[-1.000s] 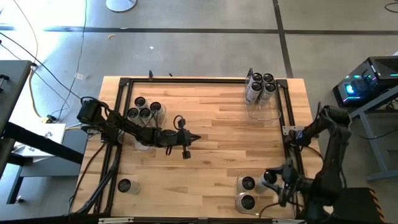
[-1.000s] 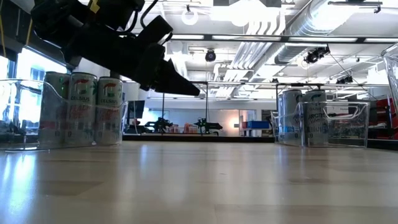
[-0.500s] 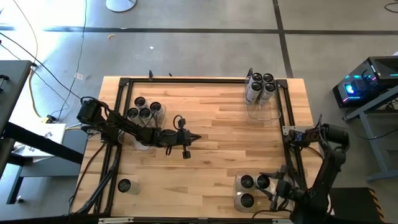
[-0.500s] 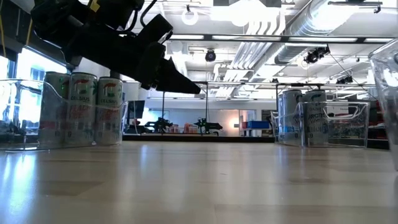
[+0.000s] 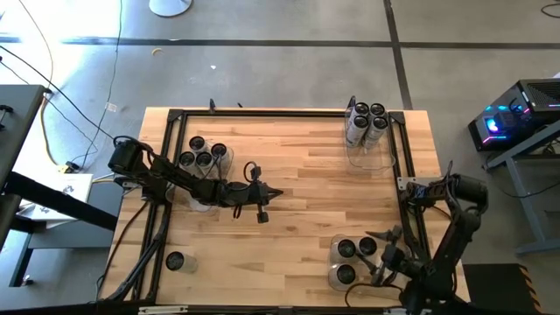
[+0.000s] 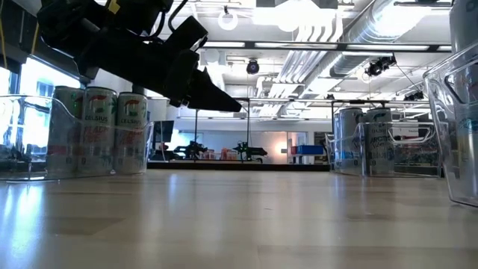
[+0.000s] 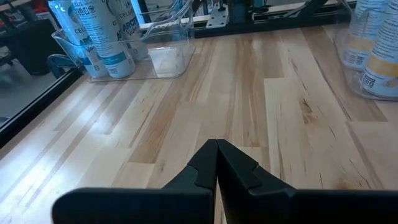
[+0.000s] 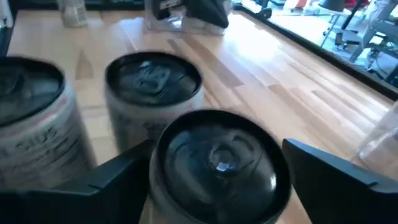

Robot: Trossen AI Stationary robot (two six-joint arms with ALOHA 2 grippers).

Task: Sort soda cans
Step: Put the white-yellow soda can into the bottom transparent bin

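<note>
Wooden table (image 5: pixel 297 175): can (image 8: pixel 214 163) between right tool's (image 8: pixel 214 186) fingers.

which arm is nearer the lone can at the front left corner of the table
Left. The left tool hovers shut over the table's middle, a moderate stretch from the lone can. The right tool is at the front right bin, across the table.

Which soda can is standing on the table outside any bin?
The lone soda can near the table's front-left corner. Every other can sits grouped in a clear bin: back left, back right or front right.
</note>
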